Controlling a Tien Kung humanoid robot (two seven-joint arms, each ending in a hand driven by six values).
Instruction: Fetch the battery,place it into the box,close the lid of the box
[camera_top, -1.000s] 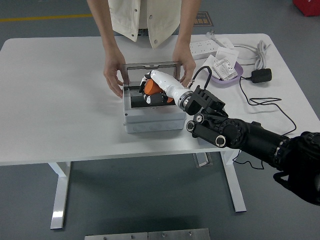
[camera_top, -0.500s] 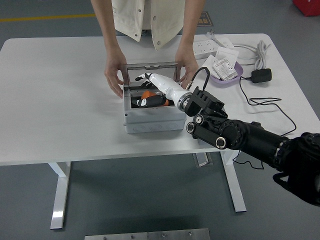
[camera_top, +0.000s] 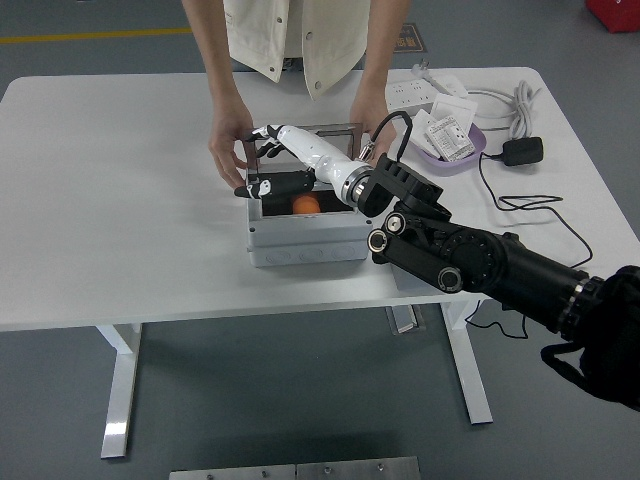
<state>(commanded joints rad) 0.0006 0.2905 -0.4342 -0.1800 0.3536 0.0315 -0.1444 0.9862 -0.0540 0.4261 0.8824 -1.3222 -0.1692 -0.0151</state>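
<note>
A grey box (camera_top: 305, 240) stands mid-table with its lid (camera_top: 300, 132) raised upright at the back. An orange battery (camera_top: 306, 204) lies inside the box. My right hand (camera_top: 262, 160), white with black fingertips, is above the box's left side, fingers spread and holding nothing, near the lid's left edge. A person at the far side holds the box with one hand (camera_top: 228, 150) at its left and the other hand (camera_top: 368, 135) at its right. My left arm is out of view.
A purple tray (camera_top: 474, 155) with packets sits at the back right. A white power strip (camera_top: 408, 96), a black adapter (camera_top: 523, 151) and cables lie at the right. The table's left half is bare.
My right hand let go of the orange battery inside the box, then rose and moved left toward the lid's left edge. The battery stays in the box.
</note>
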